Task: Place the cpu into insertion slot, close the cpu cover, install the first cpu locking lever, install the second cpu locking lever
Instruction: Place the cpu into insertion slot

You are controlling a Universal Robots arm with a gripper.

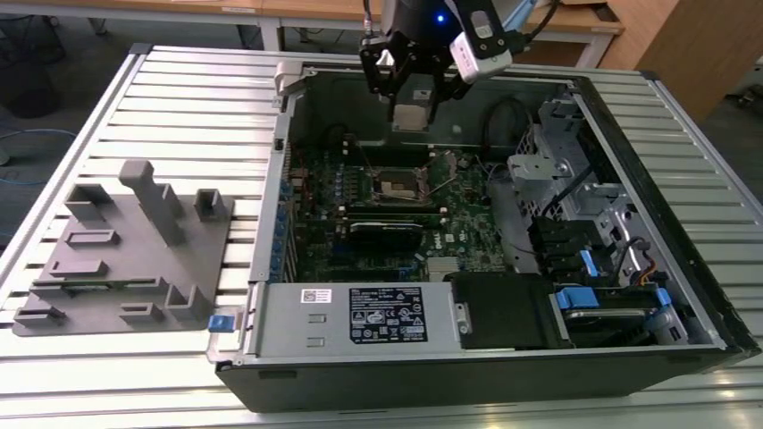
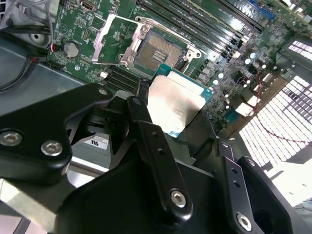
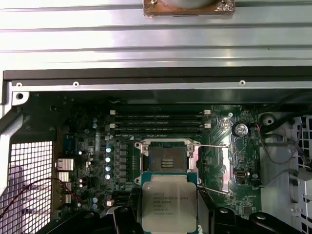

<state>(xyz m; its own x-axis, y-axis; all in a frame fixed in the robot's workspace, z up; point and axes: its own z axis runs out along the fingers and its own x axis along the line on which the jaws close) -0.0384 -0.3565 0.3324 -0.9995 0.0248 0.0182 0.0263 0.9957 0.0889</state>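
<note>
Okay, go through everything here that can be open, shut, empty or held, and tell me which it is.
cpu: held in the gripper, not in the slot.
gripper: shut on the cpu.
insertion slot: empty, uncovered.
cpu cover: flipped open beside the slot.
computer case: side open.

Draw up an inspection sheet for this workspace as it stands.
Surface: slatted metal table, with an open computer case lying on it.
Job's things: cpu held above the board; insertion slot empty; cpu cover flipped open.
Clutter: grey fixture tray at the exterior view's left.
Gripper: gripper shut on the cpu.
Cables: black cable looped inside the case.
Surroundings: wooden desks behind the table.
</note>
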